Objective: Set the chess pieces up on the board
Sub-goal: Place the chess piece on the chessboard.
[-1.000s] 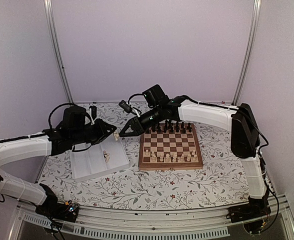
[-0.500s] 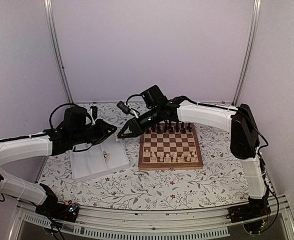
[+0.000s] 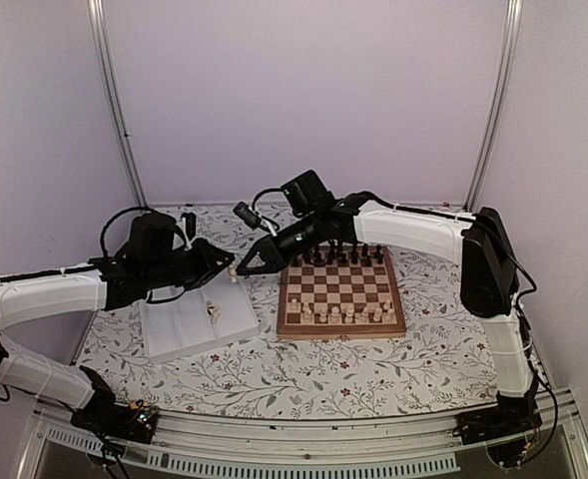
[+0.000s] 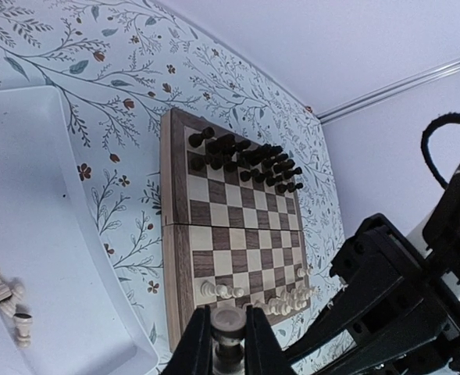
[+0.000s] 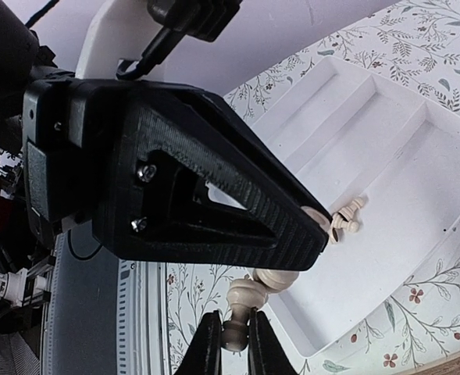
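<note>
The two arms meet in the air above the gap between the white rectangular compartment tray point(image 3: 196, 321) and the square wooden chessboard with dark and pale checks point(image 3: 341, 293), and this looks like a hand-over of one chessman. The tray sits at about 9 o'clock from the board, on the floral-patterned counter point(image 3: 303, 374), so a piece lifted out by the left arm has to cross to the right arm, which can reach the board.

The left gripper point(image 4: 228, 344) has its jaws nearly closed on a small pale cream chess piece point(image 4: 229, 326), pinched between the two dark fingers. In the right wrist view the right gripper point(image 5: 235, 337) has its jaws drawn in tight round the stem of that same pale piece point(image 5: 254, 291), just below the tip of the left gripper's black finger. Both jaws therefore appear to grip one piece together, though which end each holds is hard to tell.

On the board, dark brown-black chessmen point(image 4: 245, 160) fill the far rows, while a partial row of pale chessmen point(image 3: 340, 314) stands at the near edge, toward 6 o'clock. A few pale pieces point(image 4: 6, 301) remain lying in the tray, so the setting-up seems nearly finished.
</note>
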`<state>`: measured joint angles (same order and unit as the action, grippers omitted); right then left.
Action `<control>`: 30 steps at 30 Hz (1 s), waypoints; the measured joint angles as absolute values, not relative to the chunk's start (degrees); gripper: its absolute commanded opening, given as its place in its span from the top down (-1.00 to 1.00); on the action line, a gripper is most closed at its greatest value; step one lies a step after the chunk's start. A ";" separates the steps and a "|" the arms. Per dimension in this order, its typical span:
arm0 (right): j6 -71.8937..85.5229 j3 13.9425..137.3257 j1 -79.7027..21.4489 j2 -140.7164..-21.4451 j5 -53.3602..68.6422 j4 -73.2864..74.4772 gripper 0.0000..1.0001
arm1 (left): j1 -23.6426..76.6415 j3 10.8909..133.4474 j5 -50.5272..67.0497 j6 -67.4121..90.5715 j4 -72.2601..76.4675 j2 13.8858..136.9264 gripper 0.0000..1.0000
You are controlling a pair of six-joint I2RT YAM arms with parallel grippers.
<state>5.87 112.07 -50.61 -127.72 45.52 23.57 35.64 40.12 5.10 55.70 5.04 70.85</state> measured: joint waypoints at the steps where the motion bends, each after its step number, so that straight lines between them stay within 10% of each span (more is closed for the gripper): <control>1: 5.76 112.07 -50.61 -127.72 45.50 23.57 0.93 | 35.64 40.14 5.10 55.70 5.13 70.98 1.00; 30: -43.40 97.30 -33.50 -111.02 9.28 63.79 0.94 | 35.62 47.99 -0.58 40.18 -11.27 76.03 1.00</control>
